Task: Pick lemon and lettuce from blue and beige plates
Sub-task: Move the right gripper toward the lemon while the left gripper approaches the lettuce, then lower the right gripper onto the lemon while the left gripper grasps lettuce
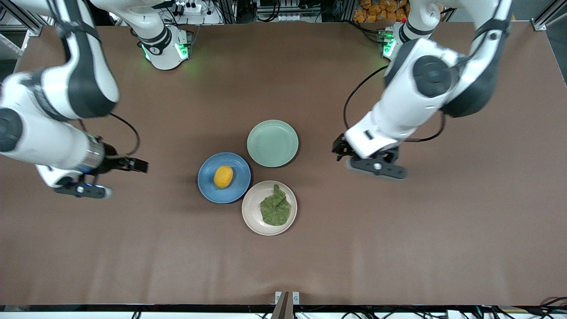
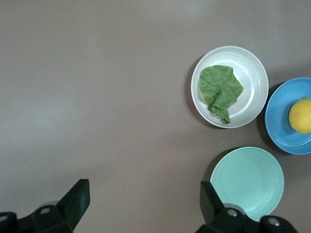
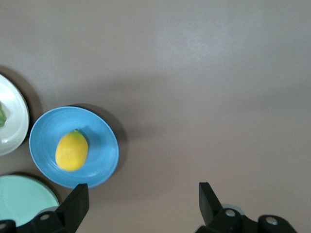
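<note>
The lemon [image 1: 223, 177] lies on the blue plate [image 1: 208, 186]. The lettuce [image 1: 275, 208] lies on the beige plate [image 1: 252, 217], which is nearer the front camera and touches the blue plate. My right gripper [image 1: 135, 165] is open and empty over bare table, toward the right arm's end from the blue plate. Its wrist view shows the lemon [image 3: 72, 151] on the blue plate [image 3: 102, 145]. My left gripper [image 1: 339, 148] is open and empty over bare table, toward the left arm's end from the plates. Its wrist view shows the lettuce [image 2: 219, 89] on the beige plate [image 2: 252, 77].
An empty pale mint-green plate [image 1: 272, 143] sits beside the other two, farther from the front camera. It also shows in the left wrist view [image 2: 247, 182]. The brown table [image 1: 398, 243] spreads wide around the plates.
</note>
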Motion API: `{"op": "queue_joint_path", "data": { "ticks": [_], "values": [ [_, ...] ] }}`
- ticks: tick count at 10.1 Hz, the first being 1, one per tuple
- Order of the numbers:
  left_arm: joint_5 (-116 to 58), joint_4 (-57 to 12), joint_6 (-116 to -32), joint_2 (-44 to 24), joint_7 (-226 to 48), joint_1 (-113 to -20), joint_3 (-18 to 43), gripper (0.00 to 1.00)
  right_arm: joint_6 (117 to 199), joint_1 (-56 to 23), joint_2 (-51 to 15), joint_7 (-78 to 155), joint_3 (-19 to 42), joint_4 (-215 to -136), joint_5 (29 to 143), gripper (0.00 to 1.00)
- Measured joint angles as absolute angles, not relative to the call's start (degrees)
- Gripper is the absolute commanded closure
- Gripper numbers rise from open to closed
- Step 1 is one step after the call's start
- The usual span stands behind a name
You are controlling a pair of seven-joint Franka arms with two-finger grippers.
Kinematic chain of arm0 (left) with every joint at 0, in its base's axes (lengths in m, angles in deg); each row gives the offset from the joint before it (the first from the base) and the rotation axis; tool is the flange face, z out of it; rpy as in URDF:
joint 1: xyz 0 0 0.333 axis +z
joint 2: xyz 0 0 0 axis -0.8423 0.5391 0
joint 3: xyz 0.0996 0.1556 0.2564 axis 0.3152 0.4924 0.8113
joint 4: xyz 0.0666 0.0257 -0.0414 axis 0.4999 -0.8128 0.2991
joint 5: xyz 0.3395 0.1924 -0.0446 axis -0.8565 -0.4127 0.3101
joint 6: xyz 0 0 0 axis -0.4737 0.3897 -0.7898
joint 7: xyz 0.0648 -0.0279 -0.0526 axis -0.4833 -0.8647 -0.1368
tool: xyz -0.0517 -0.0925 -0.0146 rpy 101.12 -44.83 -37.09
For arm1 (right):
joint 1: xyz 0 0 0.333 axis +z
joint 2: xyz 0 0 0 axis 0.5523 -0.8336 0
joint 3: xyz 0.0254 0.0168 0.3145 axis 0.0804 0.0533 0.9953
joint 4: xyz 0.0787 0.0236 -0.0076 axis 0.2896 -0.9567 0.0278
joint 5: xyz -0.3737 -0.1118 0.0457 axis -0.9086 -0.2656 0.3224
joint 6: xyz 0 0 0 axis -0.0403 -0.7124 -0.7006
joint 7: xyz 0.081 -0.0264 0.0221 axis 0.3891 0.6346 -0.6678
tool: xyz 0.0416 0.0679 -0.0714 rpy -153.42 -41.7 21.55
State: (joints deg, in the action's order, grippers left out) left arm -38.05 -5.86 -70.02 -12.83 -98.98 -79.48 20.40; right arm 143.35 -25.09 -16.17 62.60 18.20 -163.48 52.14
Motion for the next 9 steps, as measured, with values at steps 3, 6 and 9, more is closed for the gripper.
{"op": "queue_joint_path", "data": {
  "ticks": [3, 6, 9],
  "values": [
    [-38.82, -5.40, -78.35, -7.42, -100.82, -83.00, 20.64, 0.00, 150.64, -20.74, -23.56, 71.67, 20.88, -163.64, 52.50, 0.00],
    [-38.83, -5.35, -93.14, -0.11, -100.87, -84.23, 20.69, 0.00, 155.93, -16.84, -30.53, 75.00, 22.89, -163.69, 52.49, 0.00],
    [-38.90, -5.24, -105.00, 5.58, -100.86, -85.61, 20.70, 0.00, 157.58, -15.67, -33.42, 75.67, 22.95, -163.69, 52.51, 0.00]
  ]
}}
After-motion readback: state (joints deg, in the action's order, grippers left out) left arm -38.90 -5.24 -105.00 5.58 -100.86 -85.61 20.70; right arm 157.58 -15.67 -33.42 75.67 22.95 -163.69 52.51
